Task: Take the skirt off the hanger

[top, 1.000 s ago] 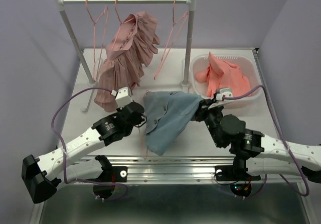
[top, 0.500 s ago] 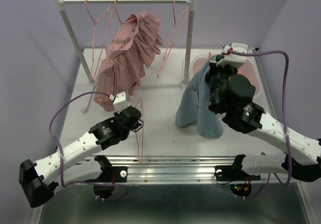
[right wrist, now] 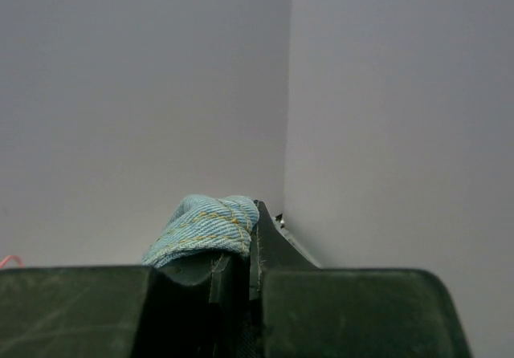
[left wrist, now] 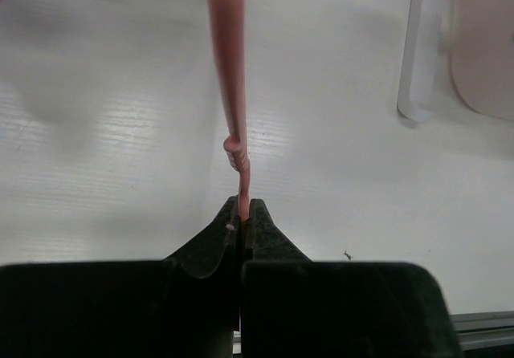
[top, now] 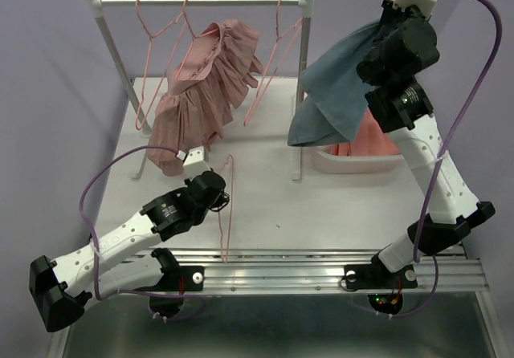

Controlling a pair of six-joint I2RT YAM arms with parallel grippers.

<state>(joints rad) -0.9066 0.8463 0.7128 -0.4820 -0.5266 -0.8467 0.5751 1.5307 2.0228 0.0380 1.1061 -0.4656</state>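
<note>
lavender walls close round a white table (top: 265, 173), and a clothes rack (top: 201, 1) stands at its far side. the dusty-pink skirt (top: 201, 93) hangs from the rack rail on its hanger (top: 187, 9), and its lower ruffles reach down close to the table at the left. the left gripper (top: 218, 193) is low over the near part of the table, apart from the skirt, with its jaws pressed tight on a loose pink wire hanger (left wrist: 227, 69). the right gripper (top: 382, 27) is raised high at the right side and is clamped on a blue-grey garment (top: 337, 81). this cloth droops above a white basket (top: 353, 159) which holds a coral garment (top: 373, 137).
</note>
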